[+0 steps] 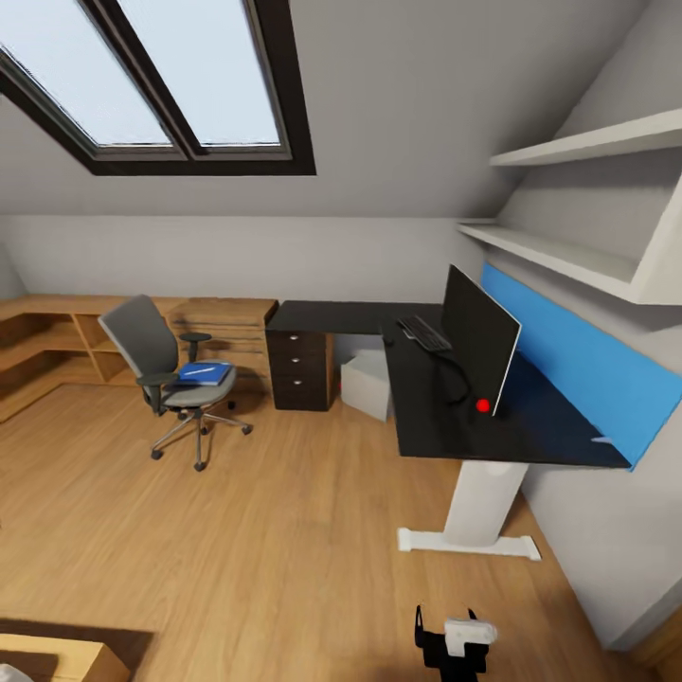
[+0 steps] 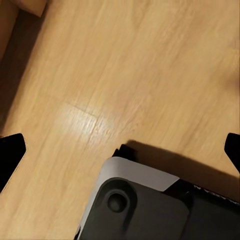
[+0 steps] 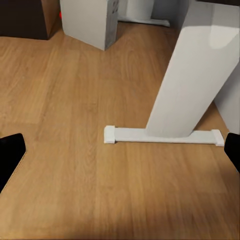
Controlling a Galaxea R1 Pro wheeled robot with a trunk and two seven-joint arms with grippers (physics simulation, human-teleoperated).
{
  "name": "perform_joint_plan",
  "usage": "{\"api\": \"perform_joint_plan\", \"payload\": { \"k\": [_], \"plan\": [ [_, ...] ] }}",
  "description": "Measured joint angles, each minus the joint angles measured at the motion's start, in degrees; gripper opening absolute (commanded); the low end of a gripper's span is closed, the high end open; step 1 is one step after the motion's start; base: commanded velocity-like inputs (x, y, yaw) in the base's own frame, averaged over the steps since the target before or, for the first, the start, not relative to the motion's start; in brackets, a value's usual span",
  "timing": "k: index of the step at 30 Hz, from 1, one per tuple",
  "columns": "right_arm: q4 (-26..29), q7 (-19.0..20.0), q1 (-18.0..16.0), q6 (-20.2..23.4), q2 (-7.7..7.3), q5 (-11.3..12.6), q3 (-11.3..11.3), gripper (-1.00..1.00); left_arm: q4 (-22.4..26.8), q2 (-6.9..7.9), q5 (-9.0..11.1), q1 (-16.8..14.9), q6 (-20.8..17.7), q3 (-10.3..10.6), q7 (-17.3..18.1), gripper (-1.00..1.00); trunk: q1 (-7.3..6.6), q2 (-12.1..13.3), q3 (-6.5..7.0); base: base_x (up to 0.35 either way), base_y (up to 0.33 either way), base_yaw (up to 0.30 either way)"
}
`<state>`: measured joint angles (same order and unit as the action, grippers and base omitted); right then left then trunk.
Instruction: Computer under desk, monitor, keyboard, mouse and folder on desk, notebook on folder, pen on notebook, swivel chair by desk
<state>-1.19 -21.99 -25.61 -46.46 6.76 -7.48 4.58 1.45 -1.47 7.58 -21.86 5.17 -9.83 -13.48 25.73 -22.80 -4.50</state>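
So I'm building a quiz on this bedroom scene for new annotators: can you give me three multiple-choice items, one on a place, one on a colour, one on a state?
1. Where does the blue folder lie?
A. on the swivel chair's seat
B. on the desk
C. on the floor

2. What colour is the panel on the wall behind the desk?
A. green
B. blue
C. red

3. How does the monitor stand?
A. flat on the floor
B. face down on the chair
C. upright on the desk

Answers:
1 A: the folder rests on the seat of the swivel chair, away from the desk.
2 B: a blue strip runs along the wall at the desktop's far edge.
3 C: the dark screen stands upright on the black desktop, near the keyboard.
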Motion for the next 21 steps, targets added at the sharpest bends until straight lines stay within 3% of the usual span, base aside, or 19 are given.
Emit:
{"api": "perform_joint_plan", "payload": {
  "k": [14,21],
  "plan": [
    [0.00,0.00,0.11,0.01,0.06,0.02,0.00,1.00,0.00,-0.09,-0.09,-0.03,-0.01,0.04,0.16,1.00,-0.02,0.00,0.00,0.306,0.050,0.000],
    [0.00,0.06,0.11,0.27,0.15,0.00,0.08,1.00,0.00,-0.82,-0.31,0.01,0.01,0.05,0.14,1.00,-0.01,0.00,0.00,0.308,0.179,0.014]
  ]
}}
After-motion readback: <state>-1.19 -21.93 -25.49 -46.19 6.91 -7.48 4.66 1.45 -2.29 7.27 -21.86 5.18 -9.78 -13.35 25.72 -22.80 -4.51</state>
